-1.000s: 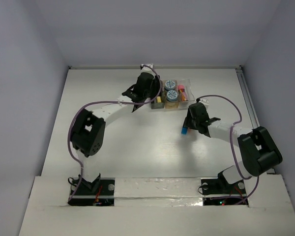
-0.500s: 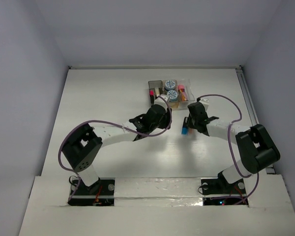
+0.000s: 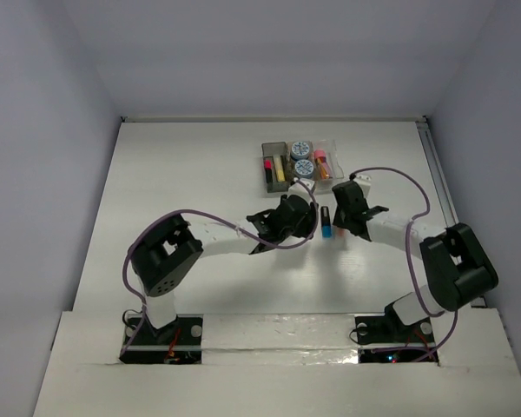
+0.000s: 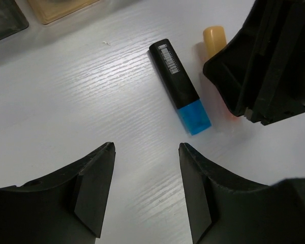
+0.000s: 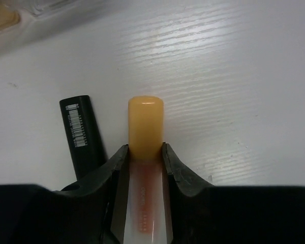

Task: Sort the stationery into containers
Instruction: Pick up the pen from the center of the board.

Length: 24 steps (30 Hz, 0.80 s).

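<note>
Orange highlighter (image 5: 145, 122) clamped between right tool (image 5: 144, 149) jaws.

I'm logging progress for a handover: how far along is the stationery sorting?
Done: the pink-black highlighter and yellow highlighter lie in the dark grey bin, two patterned discs in the amber bin, a pink-capped tube in the clear bin. In hand: the right tool grips the orange highlighter on the table. To go: that one and the blue highlighter, which the open left tool hovers near.

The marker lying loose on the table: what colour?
The marker is black with a blue end; left wrist view shows it best.
</note>
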Each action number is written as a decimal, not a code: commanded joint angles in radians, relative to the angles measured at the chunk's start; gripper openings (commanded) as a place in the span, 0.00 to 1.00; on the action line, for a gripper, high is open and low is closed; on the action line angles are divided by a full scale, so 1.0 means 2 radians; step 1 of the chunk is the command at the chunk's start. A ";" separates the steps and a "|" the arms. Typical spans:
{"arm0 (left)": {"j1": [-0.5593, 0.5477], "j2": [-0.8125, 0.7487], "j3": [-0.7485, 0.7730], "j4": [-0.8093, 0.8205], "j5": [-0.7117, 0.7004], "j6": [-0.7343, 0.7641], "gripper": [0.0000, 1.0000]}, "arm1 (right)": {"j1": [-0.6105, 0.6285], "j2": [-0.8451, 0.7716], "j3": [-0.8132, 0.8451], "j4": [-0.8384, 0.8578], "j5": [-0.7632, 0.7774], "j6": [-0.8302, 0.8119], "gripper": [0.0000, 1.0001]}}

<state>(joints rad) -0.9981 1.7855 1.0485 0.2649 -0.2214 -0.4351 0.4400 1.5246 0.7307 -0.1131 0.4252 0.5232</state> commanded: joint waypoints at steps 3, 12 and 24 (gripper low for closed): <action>-0.006 0.026 0.048 0.004 -0.032 -0.009 0.50 | 0.002 -0.105 0.002 -0.019 0.028 0.000 0.14; -0.011 0.087 0.113 -0.011 -0.030 -0.014 0.51 | 0.002 -0.228 0.007 -0.067 0.056 -0.016 0.15; -0.016 0.182 0.218 -0.063 -0.042 -0.010 0.51 | 0.002 -0.295 0.014 -0.080 0.055 -0.031 0.15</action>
<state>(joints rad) -1.0157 2.1216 1.4185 0.1795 -0.2752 -0.4545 0.4400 0.9539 0.7277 -0.2810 0.5194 0.4782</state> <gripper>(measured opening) 0.507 0.328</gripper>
